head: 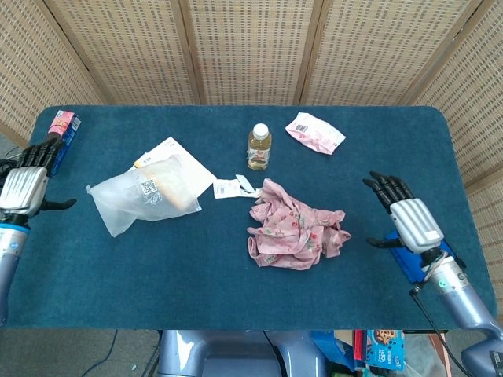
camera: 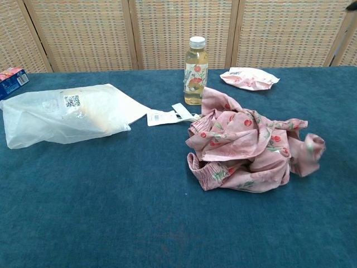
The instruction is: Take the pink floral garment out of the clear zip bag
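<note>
The pink floral garment [head: 295, 234] [camera: 250, 147] lies crumpled on the blue table, right of centre, wholly outside the bag. Its white tag [head: 233, 187] [camera: 167, 115] trails to its left. The clear zip bag [head: 141, 196] [camera: 64, 114] lies flat at the left, empty but for a label. My left hand [head: 25, 186] hovers open at the table's left edge, apart from the bag. My right hand [head: 410, 221] is open at the right, clear of the garment. Neither hand shows in the chest view.
A bottle of yellow drink [head: 258, 147] [camera: 194, 70] stands behind the garment. A pink snack packet [head: 314, 132] [camera: 249, 78] lies at the back right. White paper [head: 174, 155] sits under the bag. A blue-pink box [head: 60, 129] is far left, a blue pouch [head: 424, 258] under my right hand.
</note>
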### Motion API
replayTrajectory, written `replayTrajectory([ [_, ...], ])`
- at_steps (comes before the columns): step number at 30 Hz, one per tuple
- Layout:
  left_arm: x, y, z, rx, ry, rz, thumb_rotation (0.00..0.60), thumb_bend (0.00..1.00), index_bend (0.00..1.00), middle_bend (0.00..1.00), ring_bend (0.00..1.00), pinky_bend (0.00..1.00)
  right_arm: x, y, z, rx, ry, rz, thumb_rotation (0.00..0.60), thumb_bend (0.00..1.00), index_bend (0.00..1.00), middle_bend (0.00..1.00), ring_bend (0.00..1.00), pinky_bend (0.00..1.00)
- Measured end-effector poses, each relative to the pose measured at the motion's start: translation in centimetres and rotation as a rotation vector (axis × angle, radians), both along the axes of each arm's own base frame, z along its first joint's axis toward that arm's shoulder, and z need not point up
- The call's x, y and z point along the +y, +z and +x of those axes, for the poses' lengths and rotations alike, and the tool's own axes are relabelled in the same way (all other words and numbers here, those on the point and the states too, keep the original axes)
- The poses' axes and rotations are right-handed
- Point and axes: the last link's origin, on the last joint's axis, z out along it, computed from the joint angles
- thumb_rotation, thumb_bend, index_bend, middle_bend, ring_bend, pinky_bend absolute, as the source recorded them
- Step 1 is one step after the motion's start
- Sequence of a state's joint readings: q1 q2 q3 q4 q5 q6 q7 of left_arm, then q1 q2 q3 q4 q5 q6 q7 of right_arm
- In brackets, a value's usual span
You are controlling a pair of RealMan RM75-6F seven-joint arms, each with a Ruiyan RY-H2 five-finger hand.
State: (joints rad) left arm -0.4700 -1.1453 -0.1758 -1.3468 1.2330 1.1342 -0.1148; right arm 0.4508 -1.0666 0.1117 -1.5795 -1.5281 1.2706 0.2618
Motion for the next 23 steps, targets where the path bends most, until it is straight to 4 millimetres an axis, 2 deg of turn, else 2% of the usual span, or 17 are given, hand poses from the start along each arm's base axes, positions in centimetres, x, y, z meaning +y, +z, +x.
replayTrajectory([
  [2, -1.9, 0.8, -0.1, -0.010, -0.004, 0.035, 0.600, 0.09, 0.00, 0.00, 0.00, 0.00, 1.3, 1.3, -0.4, 0.009, 0.042, -0.087, 0.600, 0.00, 0.00, 0.00, 0.00, 0.00],
  [6, -7.3, 1.9, 0.1, -0.037, 0.015, 0.099, 0.600, 0.09, 0.00, 0.00, 0.00, 0.00, 5.2, 2.9, -2.1, 0.029, 0.061, -0.206, 0.600, 0.00, 0.00, 0.00, 0.00, 0.00],
  [10, -13.0, 2.3, 0.2, -0.037, 0.057, 0.146, 0.600, 0.09, 0.00, 0.00, 0.00, 0.00, 9.5, 2.8, -4.0, 0.058, 0.028, -0.233, 0.600, 0.00, 0.00, 0.00, 0.00, 0.00],
  [12, -15.4, 2.3, 0.4, -0.021, 0.060, 0.156, 0.600, 0.09, 0.00, 0.00, 0.00, 0.00, 10.9, 2.4, -4.5, 0.058, 0.011, -0.229, 0.600, 0.00, 0.00, 0.00, 0.00, 0.00],
  [15, -18.0, 1.8, 0.9, -0.005, 0.049, 0.151, 0.600, 0.09, 0.00, 0.00, 0.00, 0.00, 12.7, 1.6, -4.7, 0.049, -0.007, -0.220, 0.600, 0.00, 0.00, 0.00, 0.00, 0.00],
  [18, -19.7, 0.9, 1.2, -0.010, 0.037, 0.129, 0.600, 0.09, 0.00, 0.00, 0.00, 0.00, 13.8, 1.2, -4.5, 0.048, -0.017, -0.219, 0.600, 0.00, 0.00, 0.00, 0.00, 0.00],
  [23, -20.3, -0.1, 1.2, -0.019, 0.028, 0.113, 0.600, 0.09, 0.00, 0.00, 0.00, 0.00, 14.8, 1.2, -4.0, 0.064, -0.022, -0.230, 0.600, 0.00, 0.00, 0.00, 0.00, 0.00],
])
